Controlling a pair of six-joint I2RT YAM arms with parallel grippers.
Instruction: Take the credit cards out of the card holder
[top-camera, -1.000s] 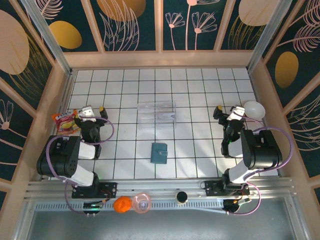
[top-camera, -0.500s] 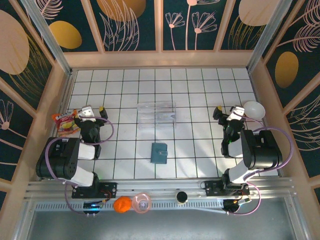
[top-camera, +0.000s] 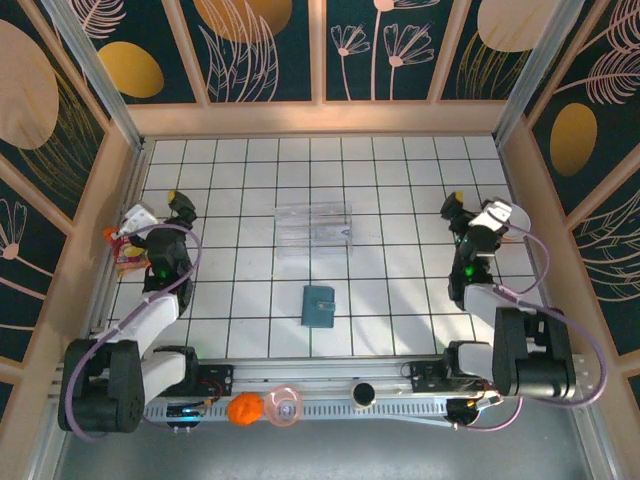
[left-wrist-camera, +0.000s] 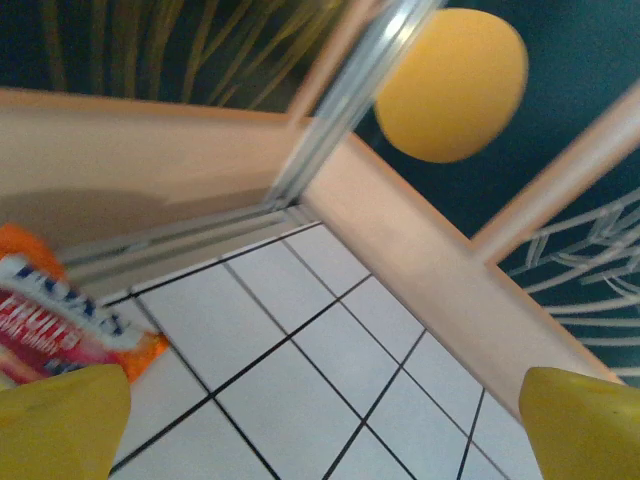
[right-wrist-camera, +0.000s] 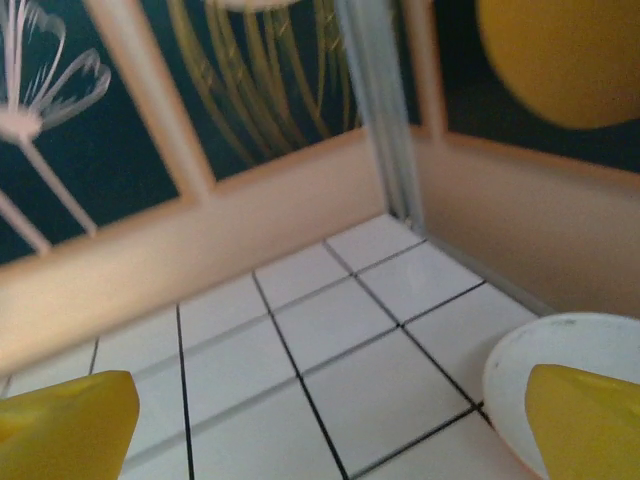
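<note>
The card holder (top-camera: 319, 306) lies folded shut on the white tiled surface (top-camera: 400, 170), between the two arms and touching nothing. Because it is closed, whatever is inside it is hidden.

The left fingers (top-camera: 178, 198) are spread wide and hold nothing. They hang far to the left of the card holder and further back, near the side wall. The right fingers (top-camera: 452, 204) are also wide apart and empty, far to the right of the card holder and further back.

In the left wrist view, the yellow tips of the left fingers (left-wrist-camera: 60, 420) sit at the two bottom corners, cut off by the edge, with bare tiles between them. A red and orange snack packet (left-wrist-camera: 60, 320) lies just beyond the left tip, its print blurred. From above, the same packet (top-camera: 128, 250) is partly covered by the arm.

In the right wrist view, the right fingers (right-wrist-camera: 65, 420) frame open tiles. A white bowl (right-wrist-camera: 560, 370) shows beside the right tip, cut off by the edge. From above, the wrist partly covers that bowl.

The overhead view also shows a clear plastic tray (top-camera: 313, 229) behind the card holder and apart from it. In front of the card holder, along the rail, sit an orange ball (top-camera: 243, 408) and some small items too small to make out.
</note>
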